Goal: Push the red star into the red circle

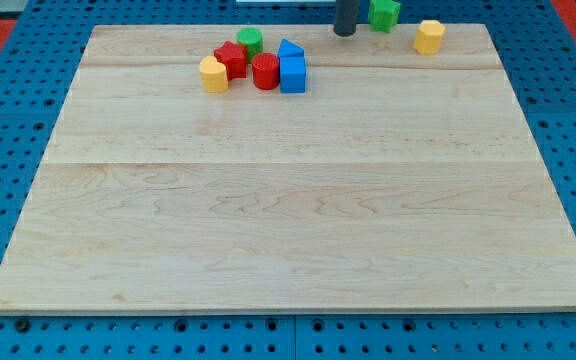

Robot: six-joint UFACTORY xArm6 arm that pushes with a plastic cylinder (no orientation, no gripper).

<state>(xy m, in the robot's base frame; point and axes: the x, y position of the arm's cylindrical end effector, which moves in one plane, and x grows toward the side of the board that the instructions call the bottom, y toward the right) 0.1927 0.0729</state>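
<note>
Red star (230,59) sits at the upper left of the wooden board (288,200), a small gap away from the red circle (265,72) on its right. My tip (344,33), a bare rod with no fingers to open or close, waits top centre, well apart. Danger: sweeping in from the right would hit the blue cube (293,74) and scatter the cluster.

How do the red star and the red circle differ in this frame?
The red star has a notched outline; the red circle is a round cylinder. The star sits toward the view's left and slightly higher, next to the yellow block; the circle sits beside the blue cube. Both are red, close together, and well left of my tip.
</note>
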